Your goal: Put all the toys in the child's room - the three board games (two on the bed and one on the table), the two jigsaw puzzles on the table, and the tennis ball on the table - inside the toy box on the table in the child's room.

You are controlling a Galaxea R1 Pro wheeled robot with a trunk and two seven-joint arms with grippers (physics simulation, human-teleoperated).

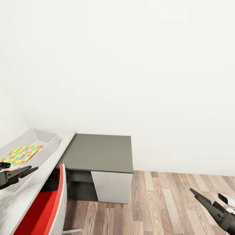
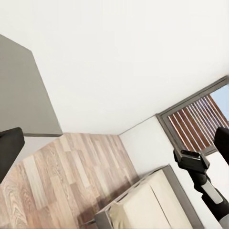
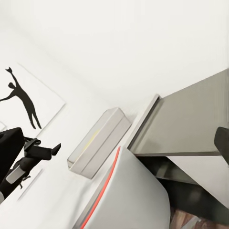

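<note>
table: pale top | toy box on it | lower dark-grey section: bare

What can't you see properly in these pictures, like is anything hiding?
- Toy box: in the head view the picture's left edge cuts it off, so most of its inside is hidden.
- Jigsaw puzzle inside it: partly covered by the left gripper.
- Red chair: cut off by the head view's bottom edge.
- Right gripper: seen side-on at the head view's corner; open or shut is unclear.
- Bed: cropped by the left wrist view's bottom edge.
</note>
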